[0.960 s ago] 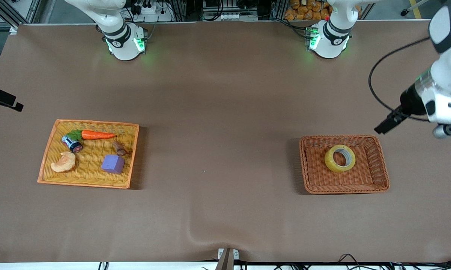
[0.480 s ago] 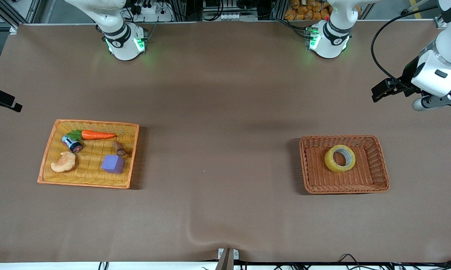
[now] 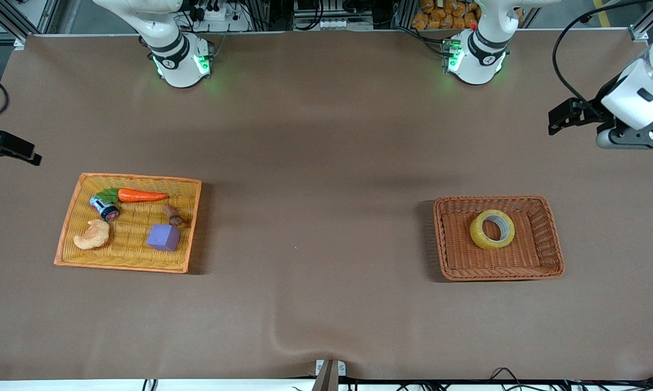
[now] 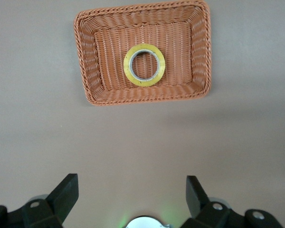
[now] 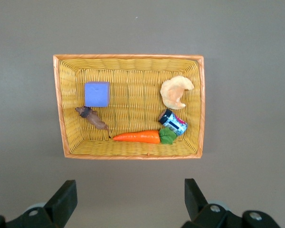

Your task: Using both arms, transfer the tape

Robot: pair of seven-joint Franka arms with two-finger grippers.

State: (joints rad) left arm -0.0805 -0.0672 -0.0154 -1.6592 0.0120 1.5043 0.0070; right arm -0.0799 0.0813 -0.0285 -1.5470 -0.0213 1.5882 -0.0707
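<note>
At the right arm's end of the worktop (image 3: 315, 136) a yellow wicker tray (image 3: 71, 217) is lying, holding a toy carrot (image 3: 142, 195), a small can (image 3: 104, 208), a croissant-shaped piece (image 3: 92, 235), a purple block (image 3: 163, 237) and a brown twig-like bit (image 3: 173, 215). The right claw (image 5: 127, 202) is hanging above the worktop just beside that tray, its fingers spread wide with nothing between them.

Toward the left arm's end, the roll of yellow tape (image 3: 492, 229) is lying flat, hole upward, in the brown wicker basket (image 3: 552, 244). Being a ring, it is offering no long axis; any line across it should serve equally.

The left claw (image 4: 132, 192) is hanging high near the worktop's edge at that end, fingers spread and holding nothing. The basket is sitting nearer the front camera than the spot it is over (and much closer to this arm than to the right one). This layout is fitting either a tape waiting to go toward the tray, or one already delivered to the basket.

The can's label is probably printed, but I cannot read it; no other writing is showing.
</note>
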